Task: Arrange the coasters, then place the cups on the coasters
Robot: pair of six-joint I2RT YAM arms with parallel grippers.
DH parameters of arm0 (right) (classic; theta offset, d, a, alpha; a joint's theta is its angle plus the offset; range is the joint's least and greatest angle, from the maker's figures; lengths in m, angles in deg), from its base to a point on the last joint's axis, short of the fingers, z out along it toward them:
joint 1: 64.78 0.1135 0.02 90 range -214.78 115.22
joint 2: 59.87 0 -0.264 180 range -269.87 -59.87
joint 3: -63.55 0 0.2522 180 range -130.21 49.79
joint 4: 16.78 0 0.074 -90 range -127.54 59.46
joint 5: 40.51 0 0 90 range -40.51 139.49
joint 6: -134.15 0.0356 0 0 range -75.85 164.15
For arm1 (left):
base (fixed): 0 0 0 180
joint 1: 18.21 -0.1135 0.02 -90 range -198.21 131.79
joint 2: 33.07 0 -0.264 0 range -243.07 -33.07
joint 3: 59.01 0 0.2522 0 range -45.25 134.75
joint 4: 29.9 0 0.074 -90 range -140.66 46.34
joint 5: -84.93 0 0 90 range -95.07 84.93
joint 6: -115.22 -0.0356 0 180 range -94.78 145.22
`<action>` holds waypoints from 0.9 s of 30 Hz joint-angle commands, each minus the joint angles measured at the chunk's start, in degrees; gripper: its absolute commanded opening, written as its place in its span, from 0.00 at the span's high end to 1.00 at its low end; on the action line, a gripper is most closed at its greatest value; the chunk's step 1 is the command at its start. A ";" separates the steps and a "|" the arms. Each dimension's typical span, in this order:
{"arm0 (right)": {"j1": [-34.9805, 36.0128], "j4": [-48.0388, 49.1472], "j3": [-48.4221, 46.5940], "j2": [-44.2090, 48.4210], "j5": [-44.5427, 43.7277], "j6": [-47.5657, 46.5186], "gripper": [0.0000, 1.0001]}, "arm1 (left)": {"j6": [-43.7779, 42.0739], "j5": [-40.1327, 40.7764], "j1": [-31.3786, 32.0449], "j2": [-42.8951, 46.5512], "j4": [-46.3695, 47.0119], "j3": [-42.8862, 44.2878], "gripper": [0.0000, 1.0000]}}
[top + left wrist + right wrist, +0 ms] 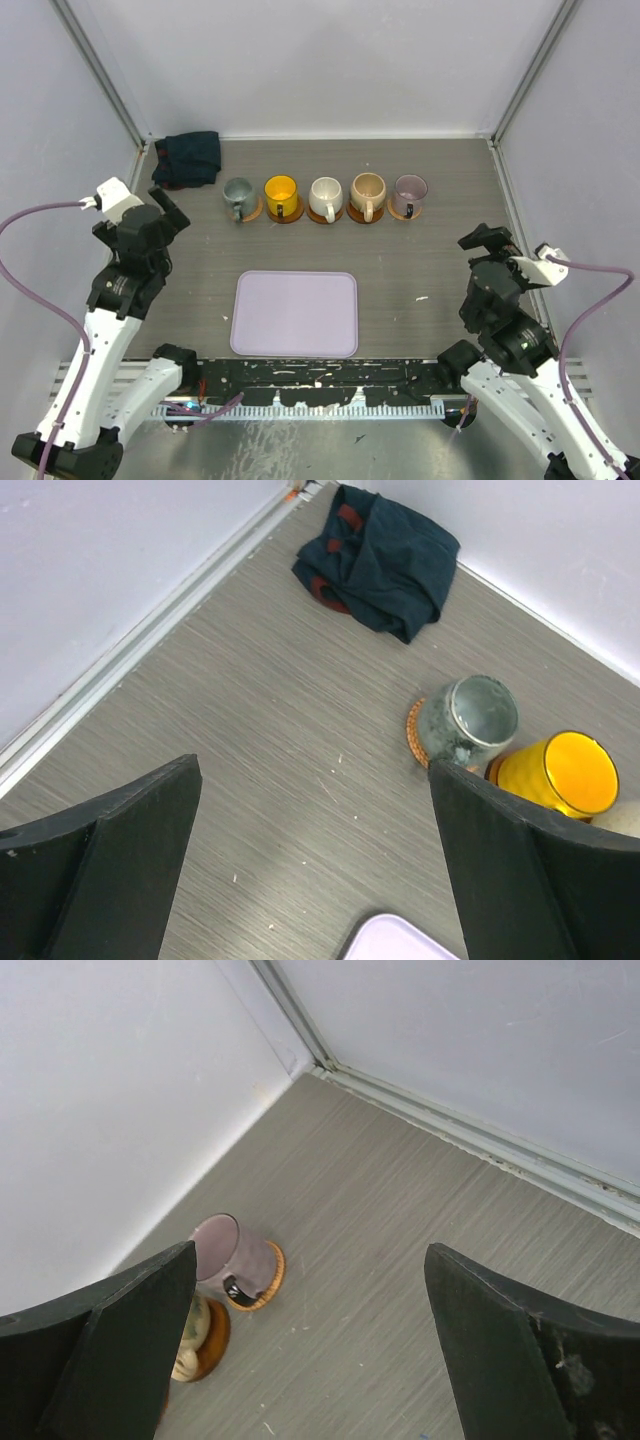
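Observation:
Several cups stand in a row across the far part of the table, each on a brown coaster: grey-green (238, 193), yellow (281, 190), white (326, 195), tan (368, 190) and mauve (410, 189). Coaster rims show under them, for instance under the yellow cup (290, 215). My left gripper (170, 215) hangs open at the left, apart from the row; its wrist view shows the gripper (312, 770) empty, with the grey-green cup (470, 718) on its coaster (415, 735) ahead. My right gripper (490, 240) is open and empty at the right (310, 1250), the mauve cup (228, 1255) and its coaster (272, 1275) beyond.
A lavender rectangular tray (295, 313) lies at the near middle of the table. A crumpled dark blue cloth (188, 158) sits in the far left corner. Grey walls close the table on three sides.

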 commanded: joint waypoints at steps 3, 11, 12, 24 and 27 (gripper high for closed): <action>0.00 -2.67 -1.47 -2.67 -1.67 2.88 0.00 | 5.08 8.54 -0.04 -0.85 -0.29 2.00 0.02; 0.02 -2.33 -0.59 -0.82 -1.85 2.57 0.00 | 4.60 8.83 -0.11 2.51 2.47 -0.93 0.02; 0.02 -2.30 -0.54 -0.81 -1.84 2.51 0.00 | 4.40 8.72 -0.08 2.98 2.98 -1.41 0.02; 0.00 -2.23 -0.51 -1.40 -0.97 2.00 0.00 | 5.19 11.50 -0.10 6.30 2.66 -2.89 0.02; 0.00 -2.13 -0.29 -1.29 -0.87 2.05 0.00 | 5.17 11.08 -0.12 6.21 2.94 -2.97 0.02</action>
